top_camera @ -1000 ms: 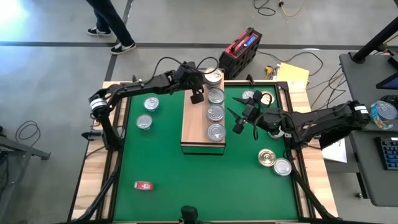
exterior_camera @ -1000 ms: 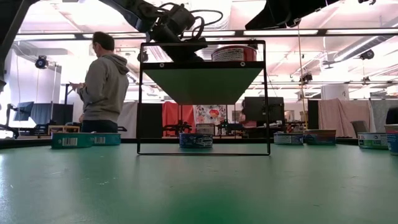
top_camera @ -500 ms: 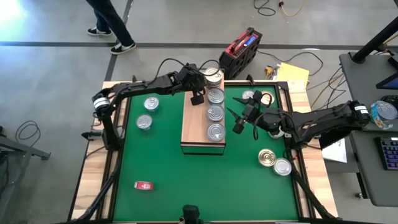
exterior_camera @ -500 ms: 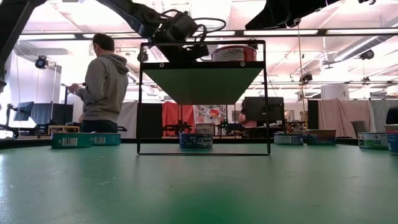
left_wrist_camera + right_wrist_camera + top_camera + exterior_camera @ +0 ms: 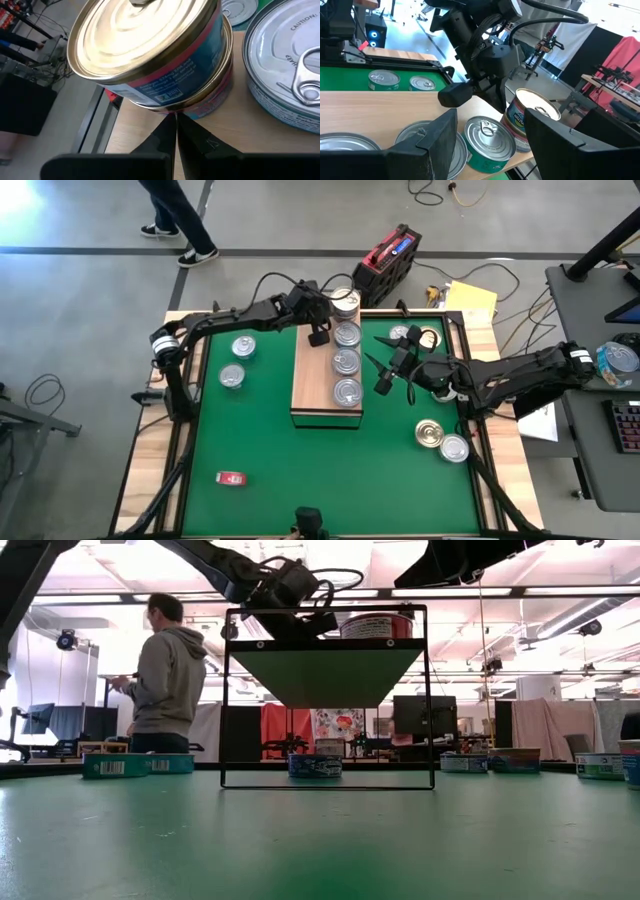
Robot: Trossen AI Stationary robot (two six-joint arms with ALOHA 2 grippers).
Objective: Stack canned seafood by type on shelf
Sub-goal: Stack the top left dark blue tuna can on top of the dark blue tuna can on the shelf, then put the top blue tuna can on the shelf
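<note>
The left tool [image 5: 318,335], fingers pressed together and empty, hovers over the far end of the long light-wood shelf with dark frame [image 5: 312,385], its tips just beside a two-high stack of gold-lidded round tins [image 5: 155,55]. Three silver-lidded flat tins [image 5: 347,362] line the shelf's right edge. The right tool [image 5: 385,375] hangs half open, holding nothing, just off that edge above the green counter [image 5: 300,470].

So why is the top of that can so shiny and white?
In the left wrist view, ceiling light glares off the gold lid of the top can, washing it almost white; in the low view, the bright ceiling lights bleach the room behind the shelf.
</note>
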